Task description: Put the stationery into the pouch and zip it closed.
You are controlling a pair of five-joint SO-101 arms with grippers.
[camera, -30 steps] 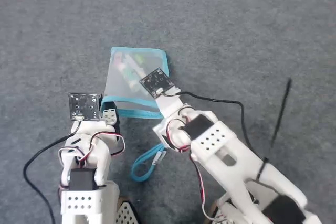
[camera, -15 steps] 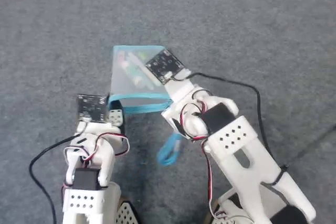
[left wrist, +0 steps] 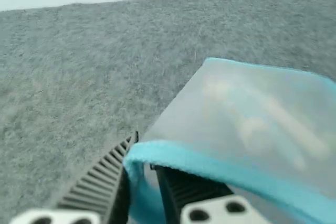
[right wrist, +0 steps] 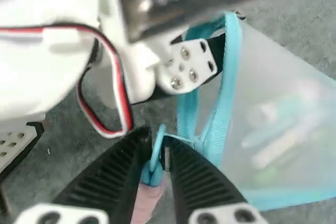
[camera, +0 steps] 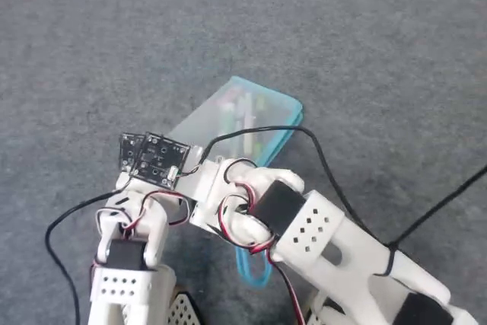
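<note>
The translucent pouch with blue trim lies on the grey carpet with stationery inside; the pens show as pale blurred shapes in the right wrist view. My left gripper is shut on the pouch's blue edge at one corner. Close beside it, my right gripper is shut on the blue zipper pull. In the high view the right arm crosses over toward the left arm, and both camera boards cover the grippers. The left gripper's fingers also appear in the right wrist view, on the pouch's edge.
A blue wrist strap trails from the pouch under the right arm. Black cables run along the right arm and off to the right. Grey carpet stretches around to a pale wall at the far edge.
The right arm has swung left across to the left arm, taking the zipper pull with it. The pouch has turned and shifted right. The strap has moved under the right arm.
</note>
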